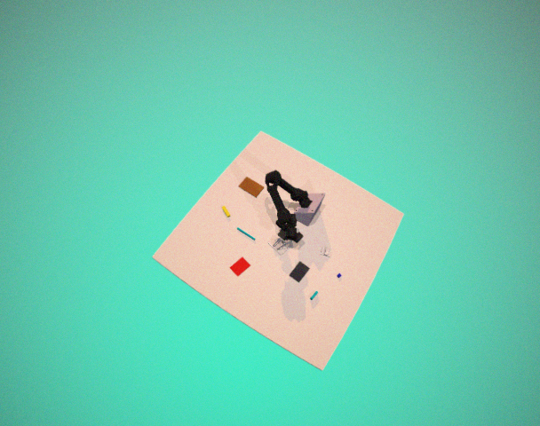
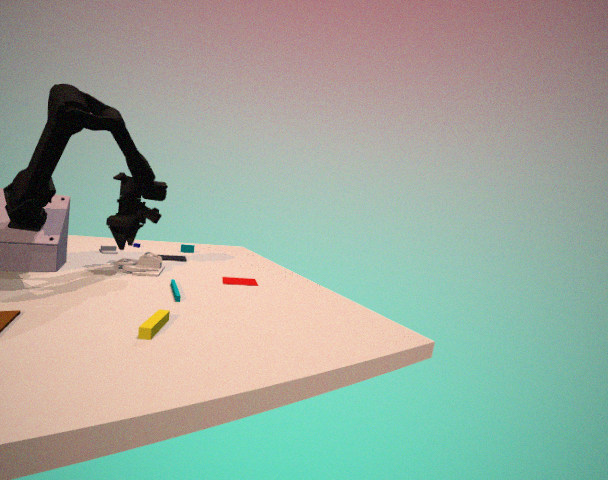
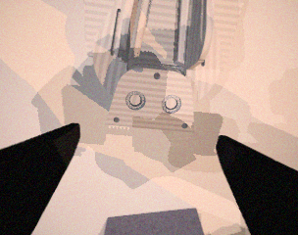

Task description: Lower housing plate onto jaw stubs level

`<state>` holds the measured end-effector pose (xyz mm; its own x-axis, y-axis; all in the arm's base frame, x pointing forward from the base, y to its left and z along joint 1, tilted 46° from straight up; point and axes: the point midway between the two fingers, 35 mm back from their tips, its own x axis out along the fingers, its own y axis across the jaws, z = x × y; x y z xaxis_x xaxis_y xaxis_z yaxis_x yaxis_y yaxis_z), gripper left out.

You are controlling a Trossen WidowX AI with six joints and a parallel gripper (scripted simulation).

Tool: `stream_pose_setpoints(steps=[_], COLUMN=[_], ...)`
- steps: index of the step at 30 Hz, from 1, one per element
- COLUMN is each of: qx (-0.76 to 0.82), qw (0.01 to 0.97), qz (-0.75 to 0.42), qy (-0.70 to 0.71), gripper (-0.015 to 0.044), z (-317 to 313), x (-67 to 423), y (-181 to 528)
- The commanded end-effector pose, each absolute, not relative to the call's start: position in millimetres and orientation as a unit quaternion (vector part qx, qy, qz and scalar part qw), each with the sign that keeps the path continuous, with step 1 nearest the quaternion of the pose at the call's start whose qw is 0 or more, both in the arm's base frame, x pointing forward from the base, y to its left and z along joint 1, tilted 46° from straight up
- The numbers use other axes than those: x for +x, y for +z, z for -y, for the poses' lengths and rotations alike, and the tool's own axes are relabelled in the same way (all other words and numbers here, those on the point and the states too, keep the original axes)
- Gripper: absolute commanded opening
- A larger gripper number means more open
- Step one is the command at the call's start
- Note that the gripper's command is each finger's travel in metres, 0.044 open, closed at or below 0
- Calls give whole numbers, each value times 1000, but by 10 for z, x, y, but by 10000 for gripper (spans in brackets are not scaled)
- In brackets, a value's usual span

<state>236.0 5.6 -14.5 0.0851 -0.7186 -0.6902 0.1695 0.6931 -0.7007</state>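
Note:
The pale housing plate (image 3: 151, 117) lies over the near ends of the two jaws in the wrist view. Two round pin or stub ends show in its ringed holes, and it looks flat, though a small tilt cannot be told. The left jaw (image 3: 139, 29) and right jaw (image 3: 194, 41) run away from it, side by side. The whole pale gripper assembly (image 2: 144, 264) (image 1: 278, 245) rests on the table, small and partly hidden by the arm in the top view. My gripper (image 3: 150, 135) (image 2: 126, 246) is wide open and empty, above the assembly and clear of the plate.
A yellow bar (image 1: 226, 211) (image 2: 153, 324), teal rod (image 1: 246, 233) (image 2: 175, 290) and red pad (image 1: 240, 266) (image 2: 239, 281) lie around the assembly. A dark pad (image 1: 299, 271), teal block (image 1: 313, 295), blue cube (image 1: 338, 275) and small pale part (image 2: 108, 249) lie beyond. A brown pad (image 1: 250, 186) lies near the arm.

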Motion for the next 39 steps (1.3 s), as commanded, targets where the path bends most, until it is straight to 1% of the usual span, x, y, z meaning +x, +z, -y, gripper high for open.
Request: stream_pose_setpoints(steps=[1,4,12,39], qx=[-224,-229,-223,-223], qw=[701,702,701,701], qz=[-596,-596,-597,-597], qy=[-321,-316,-320,-320], gripper=[440,440,440,440], z=[-142,-141,-462,-462], x=[2341,2333,1985,1985], y=[-27,-70,321,321])
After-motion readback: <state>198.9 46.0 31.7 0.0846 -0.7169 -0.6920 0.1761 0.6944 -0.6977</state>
